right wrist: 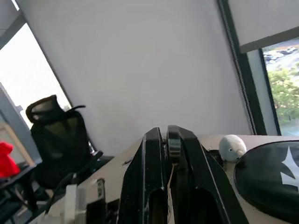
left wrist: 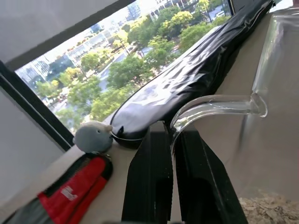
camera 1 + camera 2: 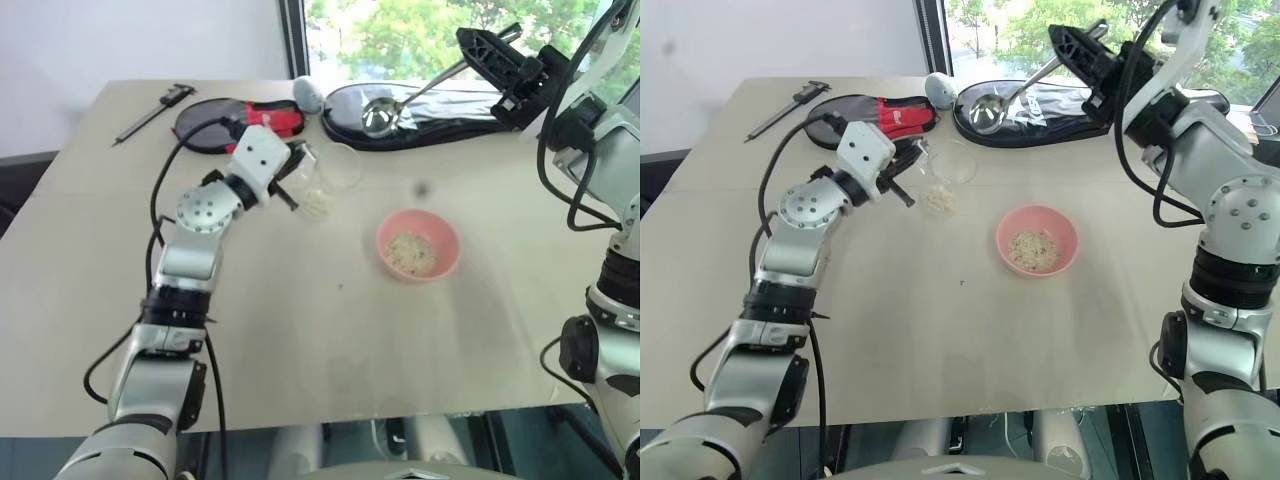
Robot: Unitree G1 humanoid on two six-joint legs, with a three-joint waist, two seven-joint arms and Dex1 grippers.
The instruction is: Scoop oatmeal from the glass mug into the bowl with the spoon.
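While my left pincer point(image 3: 902, 172) pinches the clear curved handle of the glass mug point(image 3: 940, 178), tipped on its side above the table point(image 3: 940, 330), pale oatmeal point(image 3: 936, 200) flakes lie against its lower wall. My right pincer point(image 3: 1072, 40) is pressed shut on the thin handle of the shiny spoon point(image 3: 990, 112), held high over a glossy black pouch point(image 3: 1060, 105). Between them sits the round pink bowl point(image 3: 1037, 240), flakes inside. Behind the mug lie a red case point(image 3: 902, 115), a grey egg-shaped thing point(image 3: 941, 90) and a caliper point(image 3: 790, 105).
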